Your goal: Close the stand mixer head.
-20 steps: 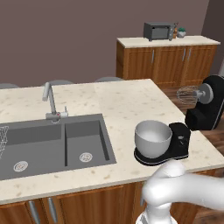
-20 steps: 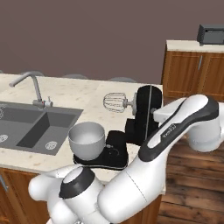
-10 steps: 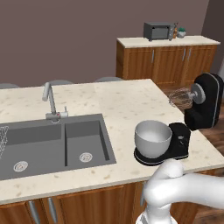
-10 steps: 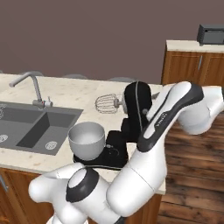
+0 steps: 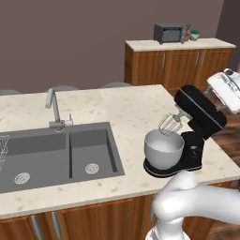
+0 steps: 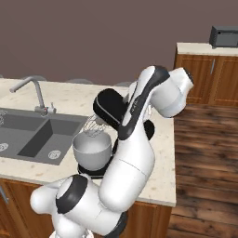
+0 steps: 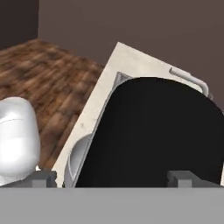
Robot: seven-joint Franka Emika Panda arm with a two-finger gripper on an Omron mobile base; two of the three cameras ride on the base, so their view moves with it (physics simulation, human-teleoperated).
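Note:
The glossy black stand mixer head [image 5: 199,110] is tilted partway down, its front end raised to the left. Its wire whisk [image 5: 169,124] hangs just above the steel bowl [image 5: 163,149]. The bowl rests on the black mixer base [image 5: 190,157] at the counter's right end. My gripper [image 5: 215,93] is by the upper face of the head, up and to the right. In the hand view the head [image 7: 153,131] looms right in front of the gripper [image 7: 113,178]. The fingers [image 7: 43,177] stand wide apart and open, holding nothing. In the right base view my arm crosses in front of the head [image 6: 110,108].
A double sink [image 5: 56,150] with a faucet [image 5: 54,108] takes up the left of the counter [image 5: 126,108]. A dish rack [image 5: 3,146] shows at the far left edge. A small dark microwave [image 5: 169,33] sits on the cabinet behind. Wooden floor lies to the right.
The mixer head has swung down, bringing the whisk from well above the bowl to just over its rim. My arm and hand moved toward the sink side.

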